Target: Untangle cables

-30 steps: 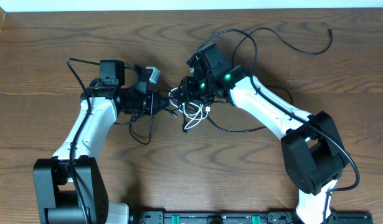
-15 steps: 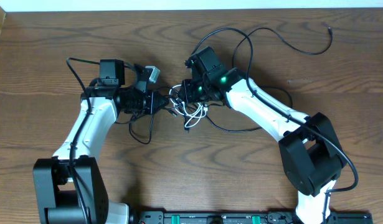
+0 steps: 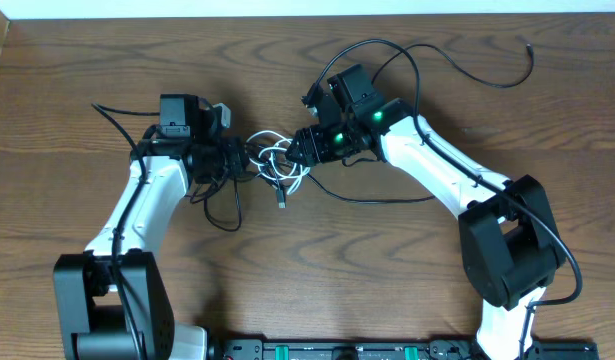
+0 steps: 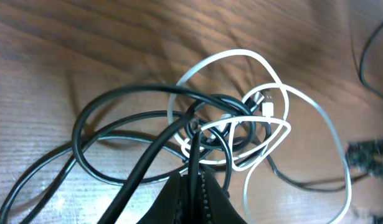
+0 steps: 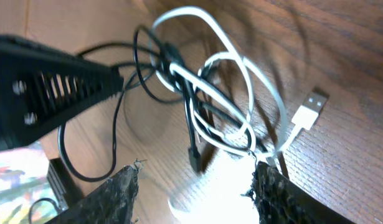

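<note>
Mid-tabletop [image 3: 107, 60], nearer its far edge — tangle: black cord [image 5: 192, 152] and white cord [image 5: 308, 104] interlooped.
Left gripper [image 4: 194, 177]: clamped on the black cord.
Right gripper [image 5: 194, 171]: jaws apart, empty.
Progress: we judge nothing is freed yet — both cords remain to separate.

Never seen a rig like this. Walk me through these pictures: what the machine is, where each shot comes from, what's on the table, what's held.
These are two robot arms, the left arm and the right arm, at a wooden table. Each ends in a two-finger end effector. The wide picture looks down from above. The two close-ups come from cameras on the wrists, so each shows its own fingers at the bottom edge. Between the arms lies a tangle of a thin black cord and a white cord. The left end effector is pinched shut on the black cord. The right end effector is open beside the tangle, with nothing gripped.
</note>
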Robot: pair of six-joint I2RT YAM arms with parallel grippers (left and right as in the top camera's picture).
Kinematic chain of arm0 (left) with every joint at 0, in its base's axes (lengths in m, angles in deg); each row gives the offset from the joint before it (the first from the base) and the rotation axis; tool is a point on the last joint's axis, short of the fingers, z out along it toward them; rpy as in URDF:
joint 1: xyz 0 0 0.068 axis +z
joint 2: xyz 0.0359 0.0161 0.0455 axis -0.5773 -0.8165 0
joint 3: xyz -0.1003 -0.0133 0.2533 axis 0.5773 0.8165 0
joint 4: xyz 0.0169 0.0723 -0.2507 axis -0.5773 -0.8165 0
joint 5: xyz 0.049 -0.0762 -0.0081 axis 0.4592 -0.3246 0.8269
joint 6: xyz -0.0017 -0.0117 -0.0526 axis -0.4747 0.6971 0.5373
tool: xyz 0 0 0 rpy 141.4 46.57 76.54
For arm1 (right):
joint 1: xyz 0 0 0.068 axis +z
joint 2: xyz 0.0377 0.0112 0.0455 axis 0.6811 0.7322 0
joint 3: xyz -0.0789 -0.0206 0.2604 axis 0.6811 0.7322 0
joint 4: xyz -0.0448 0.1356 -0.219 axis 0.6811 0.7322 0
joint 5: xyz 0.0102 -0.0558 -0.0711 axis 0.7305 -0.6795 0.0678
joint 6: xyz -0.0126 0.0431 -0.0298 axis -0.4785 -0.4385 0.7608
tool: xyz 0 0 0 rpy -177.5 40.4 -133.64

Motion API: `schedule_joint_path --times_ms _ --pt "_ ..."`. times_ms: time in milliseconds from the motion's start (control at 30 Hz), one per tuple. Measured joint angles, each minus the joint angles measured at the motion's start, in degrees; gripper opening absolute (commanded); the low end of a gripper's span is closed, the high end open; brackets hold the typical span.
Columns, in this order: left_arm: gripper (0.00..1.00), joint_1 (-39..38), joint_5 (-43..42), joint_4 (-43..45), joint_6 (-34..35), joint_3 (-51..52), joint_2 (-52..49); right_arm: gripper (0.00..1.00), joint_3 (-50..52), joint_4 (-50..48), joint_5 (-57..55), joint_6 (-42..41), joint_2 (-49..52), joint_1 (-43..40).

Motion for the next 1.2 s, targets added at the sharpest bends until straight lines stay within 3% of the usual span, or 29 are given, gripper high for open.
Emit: schedule_joint_path --times_ms 33,67,100,167,233,500,567,667,767,867,967,1067,1200 --pt "0.47 -0.2 0.5 1.0 1.1 0.0 -0.5 0.58 0.0 0.0 -1.3 0.2 0.0 0.3" --pt "0.56 -0.3 1.3 2.7 2.1 0.0 -1.5 0.58 0.0 -0.3 -2.9 0.3 0.0 0.7" --pt "0.57 -0.5 1.6 3.5 2.8 0.0 -2.3 0.58 0.0 -0.6 -3.9 0.4 0.0 1.1" --pt "0.57 -0.6 2.1 3.5 4.1 0.0 -2.8 0.57 0.0 -1.0 -6.3 0.6 0.0 1.6" --pt "0.37 -0.7 2.4 3.2 6.0 -0.1 -2.7 0.57 0.0 -1.0 -7.3 1.5 0.0 1.6" --pt "0.22 -4.9 5.2 0.0 9.1 -0.1 -2.6 0.57 0.0 -1.0 -8.0 3.1 0.1 1.6" --pt "0.21 -5.6 6.5 0.1 9.5 -0.1 -2.6 0.57 0.0 -0.9 -8.0 3.1 0.1 1.6" --pt "0.45 -6.8 10.6 1.0 10.9 -0.1 -2.6 0.57 0.0 -0.9 -8.0 3.1 0.1 1.6" --pt "0.55 -7.1 15.3 2.2 11.7 -0.3 -2.6 0.58 0.0 -0.7 -8.0 3.4 0.1 1.6" --pt "0.55 -7.1 17.7 0.9 11.8 -3.8 -2.4 0.58 0.0 -0.6 -8.1 4.0 0.1 1.6" --pt "0.40 -7.2 18.3 0.4 11.9 -6.4 1.7 0.58 0.0 -0.6 -9.3 4.2 0.1 1.6" --pt "0.33 -8.5 18.9 -2.5 12.0 -6.8 3.3 0.59 0.0 -0.6 -10.8 4.3 0.1 1.6" --pt "0.32 -11.7 19.0 -3.0 13.7 -6.1 3.1 0.58 0.0 0.0 -11.6 4.3 0.1 1.6"
